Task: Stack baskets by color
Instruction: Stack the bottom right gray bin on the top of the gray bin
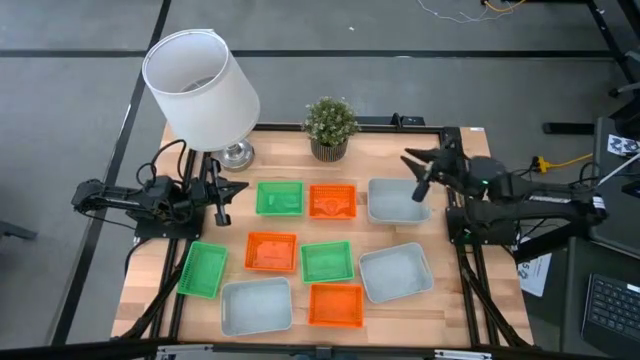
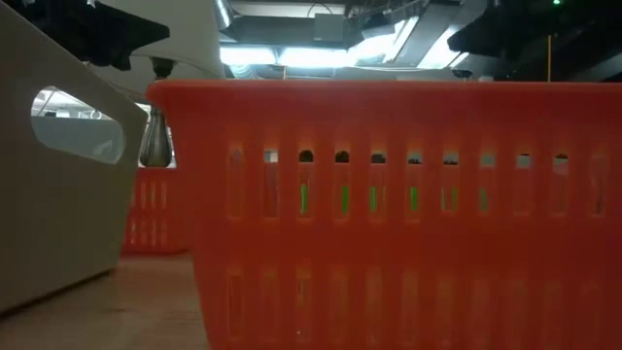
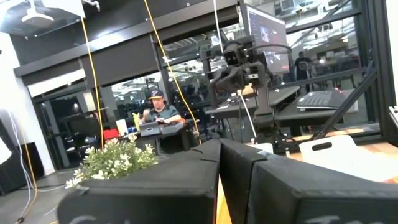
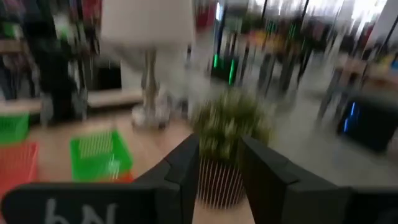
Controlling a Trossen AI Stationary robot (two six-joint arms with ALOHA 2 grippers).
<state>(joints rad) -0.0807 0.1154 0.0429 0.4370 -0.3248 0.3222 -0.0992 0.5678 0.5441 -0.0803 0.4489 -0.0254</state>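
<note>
Several baskets lie on the wooden table in three rows. The far row holds a green basket (image 1: 279, 198), an orange basket (image 1: 333, 201) and a grey basket (image 1: 397, 201). The middle row has orange (image 1: 271, 251), green (image 1: 327, 262) and grey (image 1: 395, 272) baskets. Nearest are green (image 1: 203, 269), grey (image 1: 257, 306) and orange (image 1: 336, 305) baskets. My left gripper (image 1: 220, 200) hovers shut at the table's left edge, beside the far green basket. My right gripper (image 4: 217, 165) stands open above the far grey basket's far right corner, holding nothing.
A potted plant (image 1: 330, 127) and a white-shaded lamp (image 1: 200, 85) stand at the table's far edge. The low view is filled by the near orange basket (image 2: 389, 214) and a grey basket (image 2: 58, 175). A person (image 3: 158, 115) sits in the room beyond.
</note>
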